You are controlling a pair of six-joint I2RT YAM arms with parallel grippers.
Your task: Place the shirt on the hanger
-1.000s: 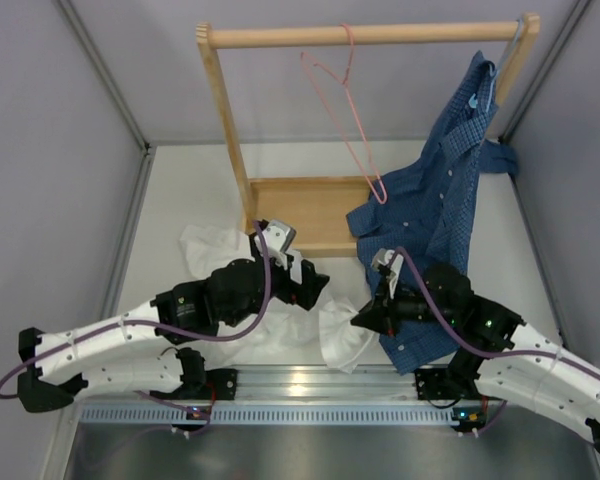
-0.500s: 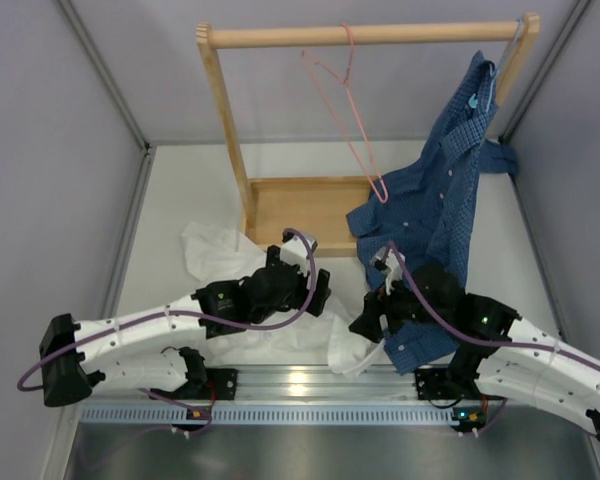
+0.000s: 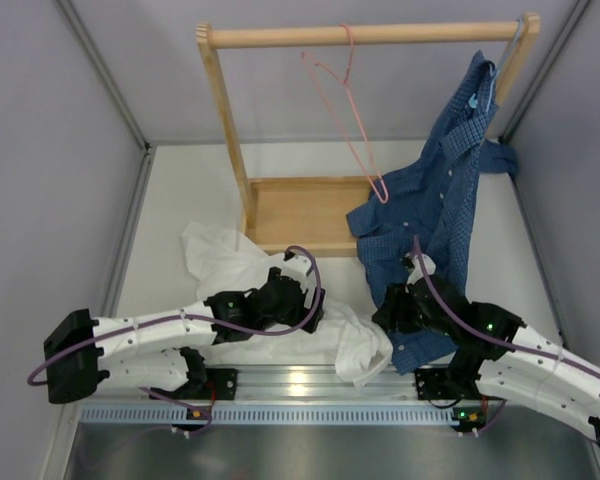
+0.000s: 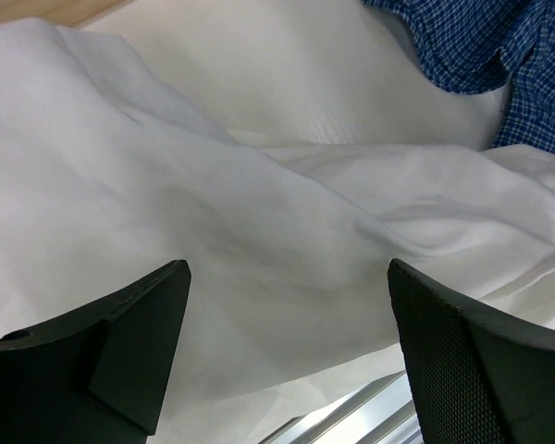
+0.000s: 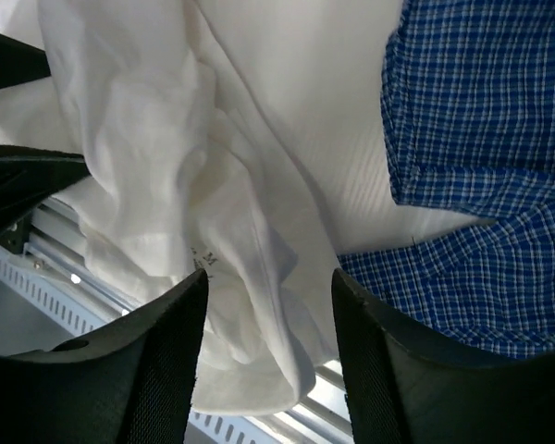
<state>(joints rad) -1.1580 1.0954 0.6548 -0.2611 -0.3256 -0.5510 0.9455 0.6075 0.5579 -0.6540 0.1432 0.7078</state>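
Left gripper (image 4: 287, 301) brought lower over the shirt (image 3: 220, 265) than 1 s ago, fingers spread wide, right gripper (image 5: 268, 310) drawn back, fingers parted, nothing held, hanger (image 3: 342, 110) hung on rack (image 3: 230, 130), blue shirt (image 3: 440, 190) beside.

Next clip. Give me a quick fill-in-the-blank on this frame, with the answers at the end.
1. The bare hanger on the rail is ____ in colour.
2. The shirt crumpled on the table is ____ in colour.
3. The left end effector and right end effector are both ____ over it.
4. In the top view, the blue shirt hangs at the rail's ____ end.
Missing words: pink; white; open; right.
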